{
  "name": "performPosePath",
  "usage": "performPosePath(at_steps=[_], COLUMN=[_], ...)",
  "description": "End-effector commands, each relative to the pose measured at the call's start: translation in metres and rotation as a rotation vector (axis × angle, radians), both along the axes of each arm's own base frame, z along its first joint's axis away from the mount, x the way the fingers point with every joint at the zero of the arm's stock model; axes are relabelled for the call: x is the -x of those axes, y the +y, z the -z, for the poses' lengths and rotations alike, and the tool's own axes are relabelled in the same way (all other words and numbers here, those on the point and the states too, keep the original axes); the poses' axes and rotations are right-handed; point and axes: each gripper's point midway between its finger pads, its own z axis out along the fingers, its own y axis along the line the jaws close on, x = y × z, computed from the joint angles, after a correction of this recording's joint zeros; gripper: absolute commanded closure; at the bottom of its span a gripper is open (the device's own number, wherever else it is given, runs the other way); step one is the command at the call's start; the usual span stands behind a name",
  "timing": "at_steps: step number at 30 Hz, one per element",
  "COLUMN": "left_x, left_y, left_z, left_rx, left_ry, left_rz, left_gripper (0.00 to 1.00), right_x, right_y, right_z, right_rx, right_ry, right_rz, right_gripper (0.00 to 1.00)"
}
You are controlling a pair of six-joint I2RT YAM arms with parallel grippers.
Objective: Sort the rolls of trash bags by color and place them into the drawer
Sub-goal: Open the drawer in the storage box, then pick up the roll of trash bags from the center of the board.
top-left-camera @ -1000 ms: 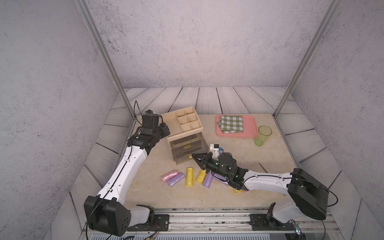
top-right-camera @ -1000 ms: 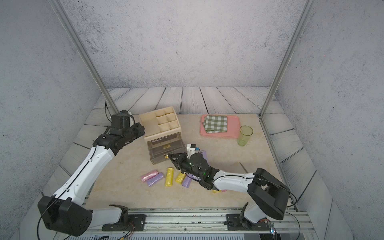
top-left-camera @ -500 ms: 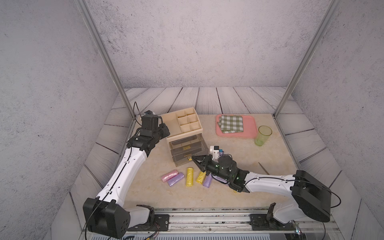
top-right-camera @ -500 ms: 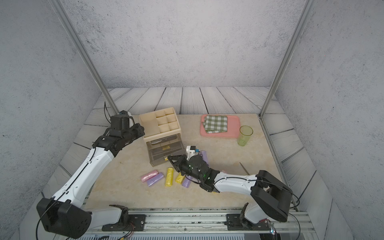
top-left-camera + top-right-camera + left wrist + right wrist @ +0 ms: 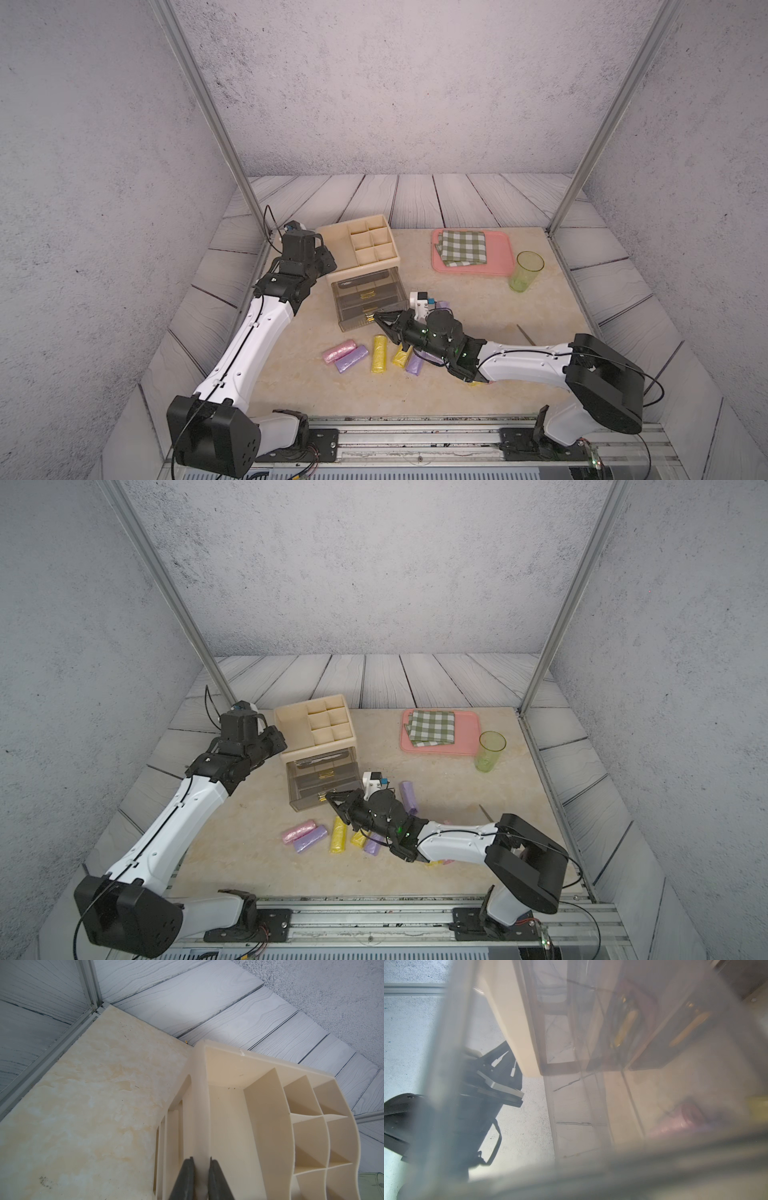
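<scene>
The clear brownish drawer (image 5: 365, 303) stands pulled out of the cream organizer (image 5: 365, 245). My left gripper (image 5: 201, 1159) is shut on the organizer's left wall, one finger on each side. My right gripper (image 5: 384, 324) sits at the drawer's front handle, and its jaws are hidden in the blurred right wrist view. In front of the drawer lie a pink roll (image 5: 340, 351), a purple roll (image 5: 351, 358), a long yellow roll (image 5: 379, 354), a short yellow roll (image 5: 402, 355) and a purple roll (image 5: 415, 363). Another purple roll (image 5: 408, 796) lies behind the right wrist.
A pink tray (image 5: 498, 257) with a green checked cloth (image 5: 462, 247) is at the back right, with a green cup (image 5: 527, 272) beside it. A thin stick (image 5: 525, 334) lies behind the right forearm. Bits of yellow and pink roll (image 5: 436, 862) peek from under that arm.
My right gripper has edged left together with the drawer, staying at its handle. The left arm has stayed on the organizer, and the rolls on the table have not moved.
</scene>
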Motion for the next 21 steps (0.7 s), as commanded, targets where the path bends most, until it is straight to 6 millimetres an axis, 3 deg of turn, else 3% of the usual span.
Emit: performPosePath(at_steps=[1,4,6,13,17,18,21], left_x=[0.002,0.002,0.003,0.003,0.003,0.003,0.004], left_y=[-0.008,-0.009,-0.010,-0.012,-0.012,-0.012,-0.012], left_z=[-0.010,-0.012,-0.012,-0.012,-0.014,-0.016,-0.017], left_rx=[0.060,0.063,0.065,0.073,0.073,0.074,0.075], left_ry=[-0.036,-0.040,-0.041,-0.042,-0.045,-0.046,-0.046], left_rz=[0.011,0.019,0.024,0.033,0.041,0.041,0.039], left_gripper=[1.00,1.00,1.00,1.00,1.00,0.97,0.63], right_x=[0.014,0.014,0.015,0.027,0.039,0.039,0.032], right_y=[0.004,-0.002,-0.006,-0.029,-0.067,-0.083,-0.133], right_z=[0.012,0.009,0.003,-0.027,-0.041,-0.047,-0.063], right_rx=[0.030,0.072,0.099,0.209,0.395,0.458,0.651], right_ry=[0.014,-0.011,-0.042,-0.185,-0.309,-0.352,-0.483], right_rz=[-0.047,-0.041,-0.044,-0.081,-0.096,-0.072,0.017], right_gripper=[0.66,0.47,0.43,0.41,0.42,0.42,0.37])
